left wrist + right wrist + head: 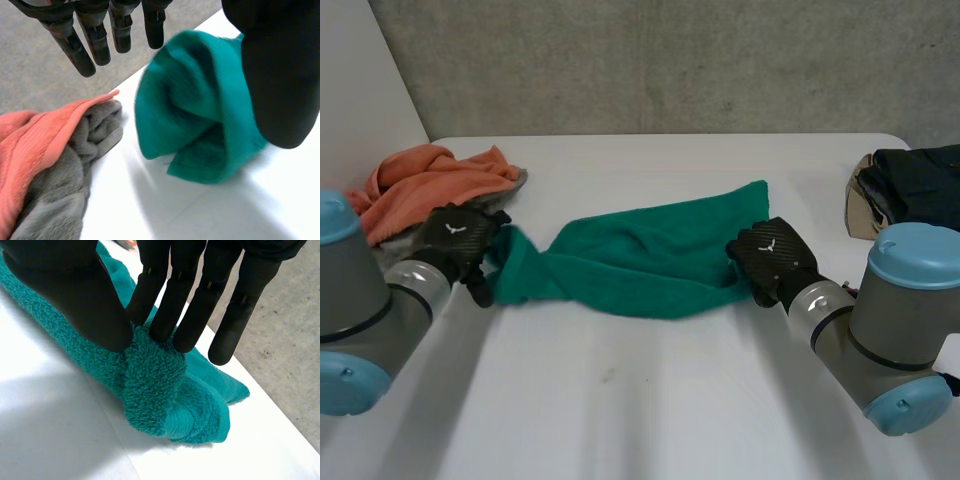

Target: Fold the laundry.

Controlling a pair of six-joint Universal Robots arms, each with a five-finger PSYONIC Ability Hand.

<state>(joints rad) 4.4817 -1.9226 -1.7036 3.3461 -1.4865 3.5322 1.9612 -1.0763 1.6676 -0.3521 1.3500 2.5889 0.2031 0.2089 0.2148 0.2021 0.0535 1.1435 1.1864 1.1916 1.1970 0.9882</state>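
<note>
On the table, head view: a green towel (640, 260) lies stretched across the middle of the white table (640, 400), twisted and bunched toward its left end.
Left hand, head view: the left hand (455, 240) sits at the towel's left end, touching it.
Right hand, head view: the right hand (772, 258) rests on the towel's right end, just below 1 corner.
Back left: an orange cloth (430, 180) is heaped over a grey cloth (518, 180), just behind the left hand.
Right edge: dark clothes (920, 180) lie in a pile, well apart from the towel.
Left wrist view, hand: the fingers (97, 42) are straight and held wide of the thumb, clear of the towel (185, 110). The thumb lies across the towel's rolled end; whether it presses there I cannot tell.
Left wrist view, cloths: the orange cloth (35, 145) lies over the grey cloth (75, 185), near the towel's end, with bare table (200, 215) between.
Right wrist view, hand: thumb and fingers (172, 300) are drawn together, clamped on a bunched fold of the towel (155, 385).
Right wrist view, towel: the rest lies on the table (60, 430) under the palm, its end doubled over past the fingertips.
</note>
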